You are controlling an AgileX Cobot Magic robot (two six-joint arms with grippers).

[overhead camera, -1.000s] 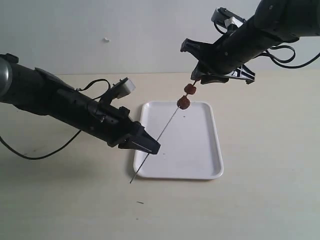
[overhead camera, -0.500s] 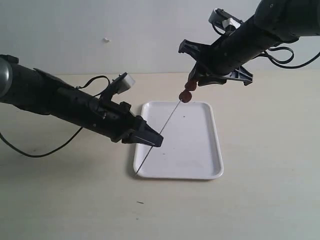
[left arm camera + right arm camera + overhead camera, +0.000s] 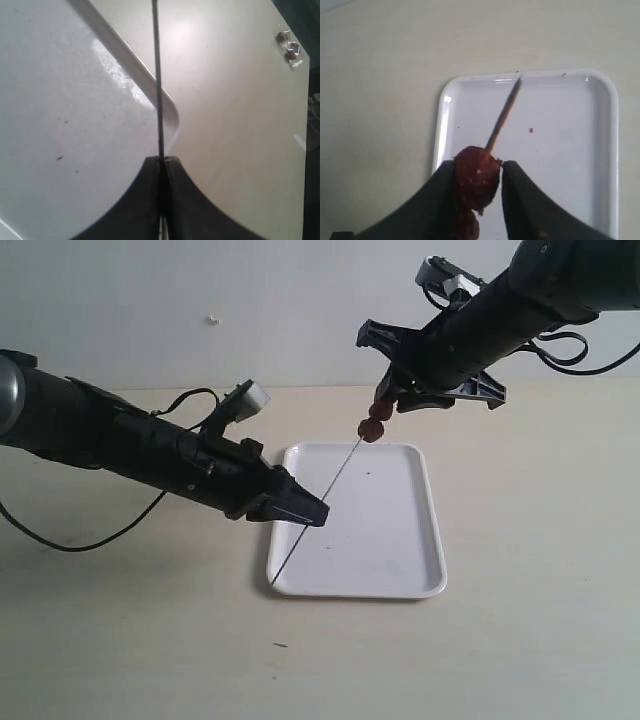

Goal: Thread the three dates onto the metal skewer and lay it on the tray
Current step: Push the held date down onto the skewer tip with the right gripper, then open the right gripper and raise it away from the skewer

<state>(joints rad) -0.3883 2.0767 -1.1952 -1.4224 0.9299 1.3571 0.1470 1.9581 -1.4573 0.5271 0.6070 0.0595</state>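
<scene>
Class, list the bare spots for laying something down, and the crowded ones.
Free: right half of the tray; table in front of it. Crowded: its left edge, under left gripper and skewer; far edge, below right gripper holding dates.

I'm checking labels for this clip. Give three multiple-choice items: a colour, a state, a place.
1. The tray is: A. white B. blue C. black
2. The left gripper is: A. open and empty B. shut on the metal skewer C. shut on a date
3. Where are the dates? A. on the tray B. high on the metal skewer, at the right gripper C. in the left gripper
1 A: its rim and floor are white. 2 B: the rod is pinched between closed jaws. 3 B: a date sits clamped in that gripper.
</scene>
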